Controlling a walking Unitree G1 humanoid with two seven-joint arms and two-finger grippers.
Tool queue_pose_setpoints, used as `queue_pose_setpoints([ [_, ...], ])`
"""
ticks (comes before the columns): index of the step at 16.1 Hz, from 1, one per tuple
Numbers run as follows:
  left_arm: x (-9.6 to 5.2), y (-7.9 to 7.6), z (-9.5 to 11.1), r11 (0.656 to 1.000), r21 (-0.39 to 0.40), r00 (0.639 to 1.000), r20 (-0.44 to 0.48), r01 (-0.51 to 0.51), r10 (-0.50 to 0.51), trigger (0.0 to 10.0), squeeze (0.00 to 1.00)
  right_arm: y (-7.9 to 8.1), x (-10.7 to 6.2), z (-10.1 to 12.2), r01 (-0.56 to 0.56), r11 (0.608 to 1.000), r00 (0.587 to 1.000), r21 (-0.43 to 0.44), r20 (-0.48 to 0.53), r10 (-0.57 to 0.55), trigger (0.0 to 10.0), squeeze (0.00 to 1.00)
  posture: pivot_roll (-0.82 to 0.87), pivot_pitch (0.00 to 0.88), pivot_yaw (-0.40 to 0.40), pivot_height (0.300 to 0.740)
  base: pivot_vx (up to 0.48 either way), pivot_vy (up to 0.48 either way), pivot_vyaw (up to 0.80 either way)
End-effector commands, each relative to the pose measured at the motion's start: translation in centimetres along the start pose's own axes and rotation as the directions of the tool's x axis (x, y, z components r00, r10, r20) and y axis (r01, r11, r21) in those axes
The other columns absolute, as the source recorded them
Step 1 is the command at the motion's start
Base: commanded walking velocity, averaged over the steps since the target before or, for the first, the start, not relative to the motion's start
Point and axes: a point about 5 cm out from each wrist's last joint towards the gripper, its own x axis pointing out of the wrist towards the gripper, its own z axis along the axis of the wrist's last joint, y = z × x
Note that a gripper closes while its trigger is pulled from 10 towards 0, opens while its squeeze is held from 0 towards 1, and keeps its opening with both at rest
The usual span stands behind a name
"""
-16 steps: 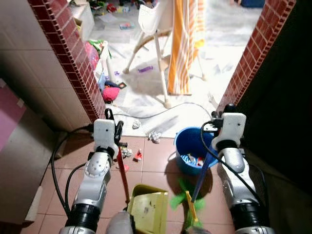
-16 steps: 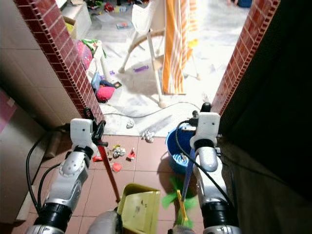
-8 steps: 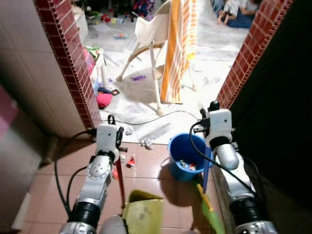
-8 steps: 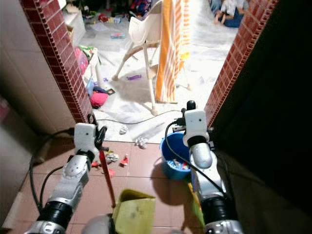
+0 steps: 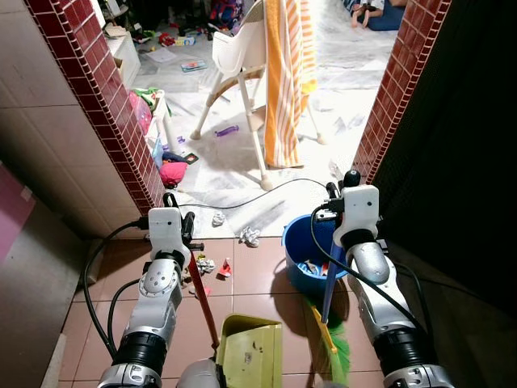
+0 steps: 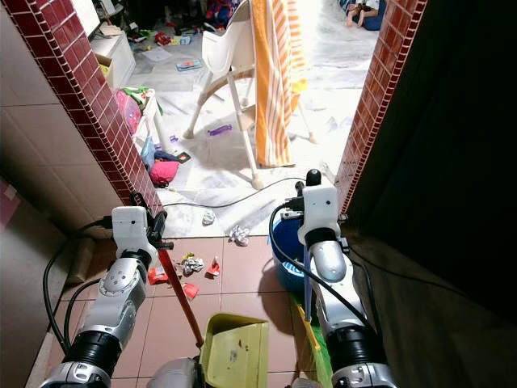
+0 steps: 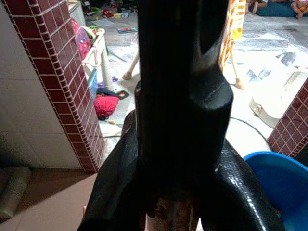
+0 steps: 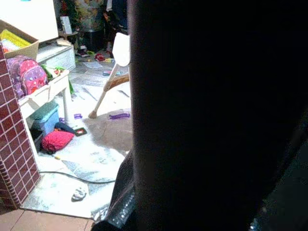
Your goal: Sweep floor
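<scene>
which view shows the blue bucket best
The left eye view: the blue bucket sits on the floor with rim and trash inside visible. In the right eye view the right arm covers much of it; the left wrist view catches one rim corner.

White high chair (image 5: 239, 53) stood beside striped orange cloth (image 5: 290, 73); black cable (image 5: 266, 191) lay below; red-brick pillars (image 5: 105, 105) flanked.

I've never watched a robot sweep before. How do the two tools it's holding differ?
The left gripper holds a dustpan by a red handle, while the right gripper holds a broom by a blue one. The dustpan is a flat yellow-green scoop; the broom ends in green bristles. The dustpan sits by the litter scraps, the broom beside the blue bucket. Both reach the tiled floor on long handles.
</scene>
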Motion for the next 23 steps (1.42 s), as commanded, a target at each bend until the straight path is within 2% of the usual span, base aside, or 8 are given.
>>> queue_pose_setpoints([
  [1, 0.2, 0.5, 0.3, 0.999, 0.045, 1.000, 0.001, -0.011, 0.011, 10.0, 0.00, -0.2, 0.4, 0.7, 0.009, 1.000, 1.000, -0.001, 0.029, -0.009, 10.0, 0.00, -0.11, 0.000, 0.101, 0.740, 0.000, 0.000, 0.00],
  [11, 0.4, 0.5, 0.3, 0.999, 0.038, 1.000, 0.000, -0.013, 0.013, 10.0, 0.00, -0.2, 0.5, 0.6, 0.017, 1.000, 0.999, -0.002, 0.034, -0.017, 10.0, 0.00, -0.12, 0.000, 0.104, 0.740, 0.000, 0.000, 0.00],
  [12, -0.3, -2.4, -0.3, 0.998, 0.050, 0.999, 0.009, 0.042, -0.043, 10.0, 0.00, 0.8, 1.1, -0.1, -0.108, 0.994, 0.994, -0.010, -0.007, 0.108, 10.0, 0.00, -0.03, 0.000, -0.090, 0.740, 0.000, 0.000, 0.00],
  [15, -0.4, -2.5, -0.4, 0.995, 0.062, 0.997, -0.006, 0.074, -0.073, 10.0, 0.00, 0.9, 1.0, -0.3, -0.093, 0.996, 0.996, 0.001, -0.012, 0.093, 10.0, 0.00, -0.04, 0.000, -0.058, 0.740, 0.000, 0.000, 0.00],
  [18, -0.2, -2.3, -0.4, 0.995, 0.060, 0.997, -0.012, 0.074, -0.073, 10.0, 0.00, 0.1, 0.9, -0.4, -0.052, 0.999, 0.999, 0.012, 0.001, 0.052, 10.0, 0.00, -0.06, 0.000, -0.015, 0.740, 0.000, 0.000, 0.00],
  [23, -0.4, -2.1, -0.3, 0.993, 0.073, 0.996, -0.011, 0.091, -0.090, 10.0, 0.00, -0.4, 0.5, -0.6, -0.020, 1.000, 1.000, 0.012, 0.000, 0.020, 10.0, 0.00, -0.07, 0.000, 0.001, 0.740, 0.000, 0.000, 0.00],
])
